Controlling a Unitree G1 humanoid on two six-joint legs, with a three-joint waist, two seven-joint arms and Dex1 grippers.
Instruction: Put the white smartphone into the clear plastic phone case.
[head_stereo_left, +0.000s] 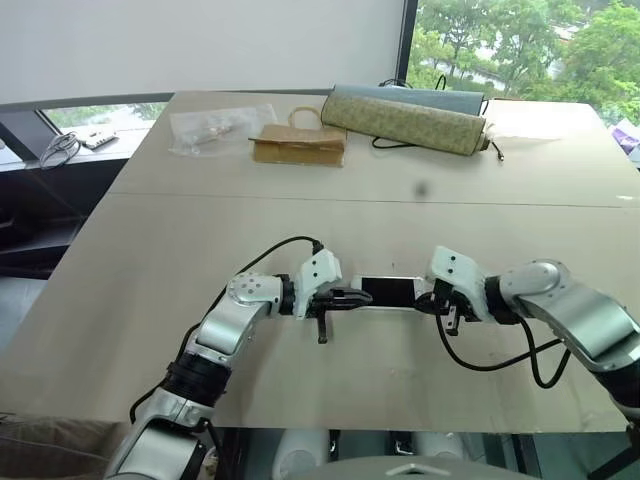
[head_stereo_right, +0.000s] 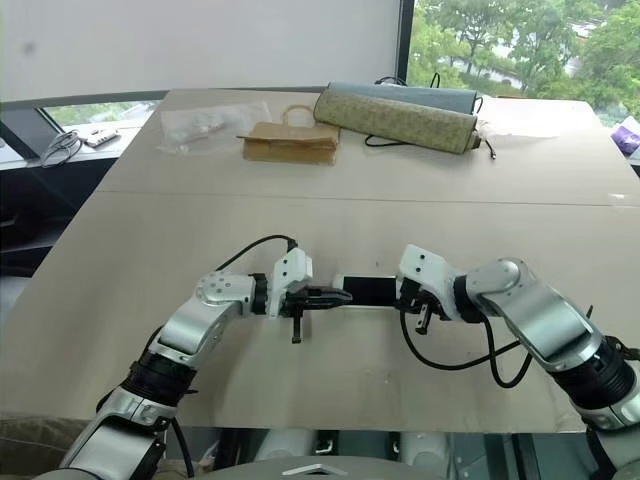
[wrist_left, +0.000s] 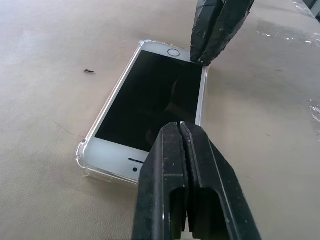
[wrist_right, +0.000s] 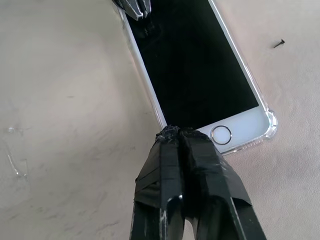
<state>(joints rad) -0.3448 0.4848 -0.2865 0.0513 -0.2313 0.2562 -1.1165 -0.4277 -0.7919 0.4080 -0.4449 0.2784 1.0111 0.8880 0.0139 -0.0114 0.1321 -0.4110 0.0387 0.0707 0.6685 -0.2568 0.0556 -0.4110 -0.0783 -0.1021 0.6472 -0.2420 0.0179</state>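
The white smartphone (wrist_left: 150, 102) lies screen up on the tan table (head_stereo_left: 330, 210), near the front edge, between your two grippers. The clear plastic phone case (wrist_left: 82, 150) already wraps it: a see-through rim and bumpered corners show around the white body in both wrist views. From what shows, the phone sits seated or very nearly so.

Left gripper (wrist_left: 182, 131): fingers pressed together, pinching nothing, tip resting at the earpiece end of the phone. Right gripper (wrist_right: 176, 132): fingers also pressed together, empty, tip at the long edge just beside the home button.

Handling, as I judge it:
- Phone is stiff, light and flat. Glass face is glossy, so closed fingertips will likely slide on it. Glass can crack if you lean on one point.
- Case is thin, springy plastic; the lip flexes outward and snaps back. The corners are the thickest part.
- Neither offers much height above the table to pinch. Press on the white bezels or the rim with closed tips instead of grabbing. Brace one end while you push the other.
- If you must lift, take the long edges, across the narrow width.

Writing: none readable. No logo or label shows on phone or case; only the round home button and the earpiece slot mark the face.
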